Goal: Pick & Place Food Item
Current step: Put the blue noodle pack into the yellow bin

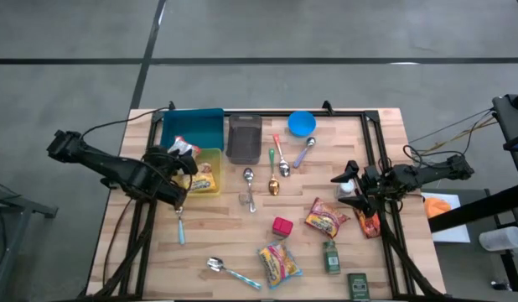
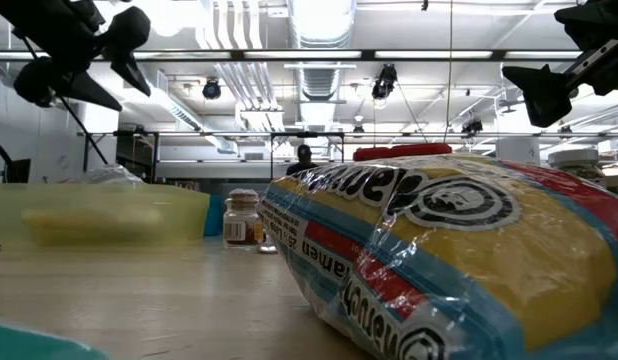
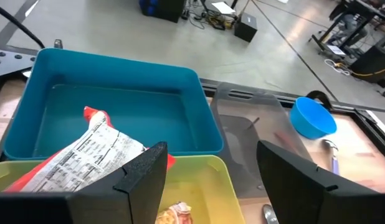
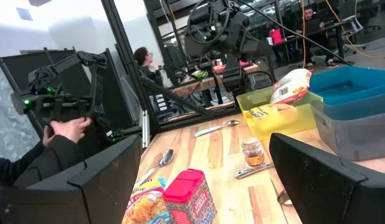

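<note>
A white and red food packet (image 3: 86, 152) lies slanted in the yellow bin (image 1: 210, 159), its upper end (image 3: 93, 115) leaning over the rim toward the teal bin (image 3: 118, 106). In the right wrist view the packet (image 4: 289, 86) sticks up out of the yellow bin (image 4: 267, 112). A second, yellow packet (image 1: 203, 181) lies inside that bin. My left gripper (image 3: 211, 155) hovers open above the yellow bin's near left corner (image 1: 182, 178), with the packet just beside one finger. My right gripper (image 1: 343, 183) waits open over the table's right side.
A grey bin (image 1: 244, 137) and a blue bowl (image 1: 302, 123) stand at the back. Spoons (image 1: 276, 172), ramen packets (image 1: 326, 220) (image 1: 279, 262), a red box (image 1: 282, 226), a spice jar (image 1: 331, 256) and a green box (image 1: 358, 285) lie scattered over the middle and front. A person (image 4: 61, 134) sits beyond the table.
</note>
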Available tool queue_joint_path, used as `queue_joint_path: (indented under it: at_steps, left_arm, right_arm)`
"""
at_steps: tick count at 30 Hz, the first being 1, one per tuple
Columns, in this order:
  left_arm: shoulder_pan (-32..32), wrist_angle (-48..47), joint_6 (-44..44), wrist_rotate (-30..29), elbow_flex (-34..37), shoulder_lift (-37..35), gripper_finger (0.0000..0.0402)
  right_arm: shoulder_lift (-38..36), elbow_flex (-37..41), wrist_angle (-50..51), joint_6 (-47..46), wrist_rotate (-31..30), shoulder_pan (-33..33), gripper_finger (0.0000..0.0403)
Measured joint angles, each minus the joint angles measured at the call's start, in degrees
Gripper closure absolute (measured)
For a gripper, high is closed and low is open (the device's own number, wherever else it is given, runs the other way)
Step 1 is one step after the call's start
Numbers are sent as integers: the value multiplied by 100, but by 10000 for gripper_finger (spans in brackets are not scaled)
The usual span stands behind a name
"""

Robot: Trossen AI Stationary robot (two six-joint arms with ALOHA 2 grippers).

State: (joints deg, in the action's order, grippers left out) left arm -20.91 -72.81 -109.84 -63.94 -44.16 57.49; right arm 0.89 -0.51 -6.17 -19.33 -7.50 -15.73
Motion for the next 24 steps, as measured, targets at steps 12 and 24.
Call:
queue_joint_path:
  at_steps: [12, 24]
  left_arm:
    - [0, 467, 209, 272, -73, 1, 152]
    - [-1, 1250, 1389, 961, -688, 259, 152]
  right_arm:
    - [0, 2, 0, 0, -1, 0, 52]
    - [0, 0, 0, 0, -1, -2, 52]
